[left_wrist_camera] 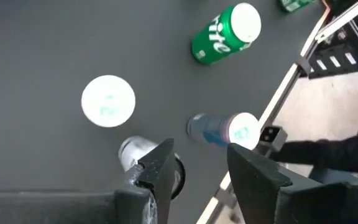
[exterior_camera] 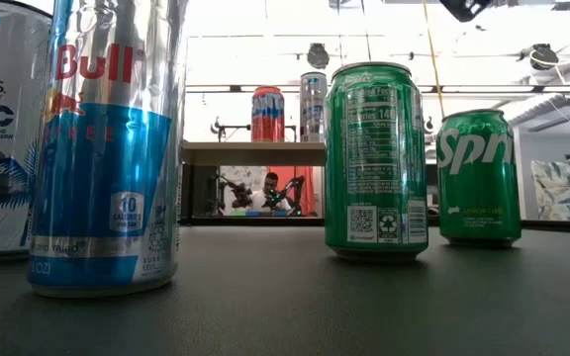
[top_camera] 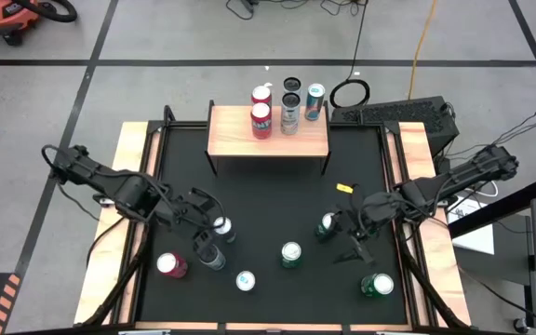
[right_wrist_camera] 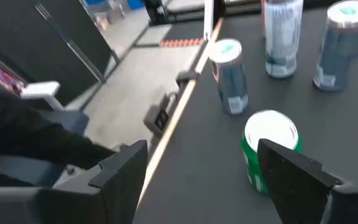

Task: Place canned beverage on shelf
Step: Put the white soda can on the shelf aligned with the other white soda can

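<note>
Shelf (top_camera: 268, 140): already has five cans lined at the back, leaving room.
Left gripper (top_camera: 205, 244): fingers apart, empty, over a can (top_camera: 212, 256).
Right gripper (top_camera: 354, 244): wide apart, empty, waiting.

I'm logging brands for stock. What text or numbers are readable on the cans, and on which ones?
"Bull", "10 CALORIES": tall silver-blue can, low view.
"NC": white can at the picture's left edge.
"Spri": right green can.
Middle green can: nutrition panel and QR code, too small to read.
Cans on the shelf: too blurred to read.
</note>
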Motion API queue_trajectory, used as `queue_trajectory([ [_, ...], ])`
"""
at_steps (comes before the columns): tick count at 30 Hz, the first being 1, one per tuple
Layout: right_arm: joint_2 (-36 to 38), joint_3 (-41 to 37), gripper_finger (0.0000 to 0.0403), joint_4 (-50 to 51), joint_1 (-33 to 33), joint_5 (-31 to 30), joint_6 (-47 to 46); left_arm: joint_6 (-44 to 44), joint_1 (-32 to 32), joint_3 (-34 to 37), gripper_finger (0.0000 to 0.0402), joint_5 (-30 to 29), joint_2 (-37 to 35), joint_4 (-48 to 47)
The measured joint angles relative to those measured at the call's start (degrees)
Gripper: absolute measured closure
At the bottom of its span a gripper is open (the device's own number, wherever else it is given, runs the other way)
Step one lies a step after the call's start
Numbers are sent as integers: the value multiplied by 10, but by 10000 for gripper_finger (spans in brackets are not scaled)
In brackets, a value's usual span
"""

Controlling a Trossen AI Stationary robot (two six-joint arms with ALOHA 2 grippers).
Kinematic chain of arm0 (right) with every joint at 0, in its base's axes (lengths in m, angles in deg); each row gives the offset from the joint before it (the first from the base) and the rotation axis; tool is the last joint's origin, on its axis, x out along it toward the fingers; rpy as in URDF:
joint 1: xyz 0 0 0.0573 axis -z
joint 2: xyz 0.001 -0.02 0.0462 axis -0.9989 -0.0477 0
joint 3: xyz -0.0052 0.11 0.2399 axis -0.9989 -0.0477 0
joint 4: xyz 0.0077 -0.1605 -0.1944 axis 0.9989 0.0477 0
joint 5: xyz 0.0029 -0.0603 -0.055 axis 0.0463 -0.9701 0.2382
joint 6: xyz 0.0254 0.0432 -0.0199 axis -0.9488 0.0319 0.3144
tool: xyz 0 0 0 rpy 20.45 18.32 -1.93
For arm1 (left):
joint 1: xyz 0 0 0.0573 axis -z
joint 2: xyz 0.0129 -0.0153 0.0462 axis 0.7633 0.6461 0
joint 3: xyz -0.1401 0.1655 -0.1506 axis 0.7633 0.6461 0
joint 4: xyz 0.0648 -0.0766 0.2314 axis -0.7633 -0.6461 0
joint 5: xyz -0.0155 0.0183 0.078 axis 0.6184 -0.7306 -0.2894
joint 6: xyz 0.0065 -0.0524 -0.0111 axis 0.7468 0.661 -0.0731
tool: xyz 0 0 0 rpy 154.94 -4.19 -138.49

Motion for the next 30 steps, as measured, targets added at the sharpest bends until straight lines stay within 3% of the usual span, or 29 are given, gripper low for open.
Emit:
queue_trajectory([
  [3, 6, 0, 122, 30, 0, -1, 2, 25, 0, 0, 252, 24, -10, -1],
  [7, 8, 0, 122, 57, 0, -1, -8, 128, 8, 0, 252, 31, -12, -19],
  [11, 8, 0, 122, 63, 0, -1, -25, 140, 8, 0, 246, 38, -4, -28],
  [21, 8, 0, 122, 63, 0, -2, -8, 226, 10, 0, 124, 26, 17, -83],
  [26, 8, 0, 122, 60, 0, -3, 2, 255, 25, 0, 110, -36, 23, -73],
  [30, 8, 0, 122, 61, 0, -2, 1, 249, 34, 0, 109, -32, 31, -67],
])
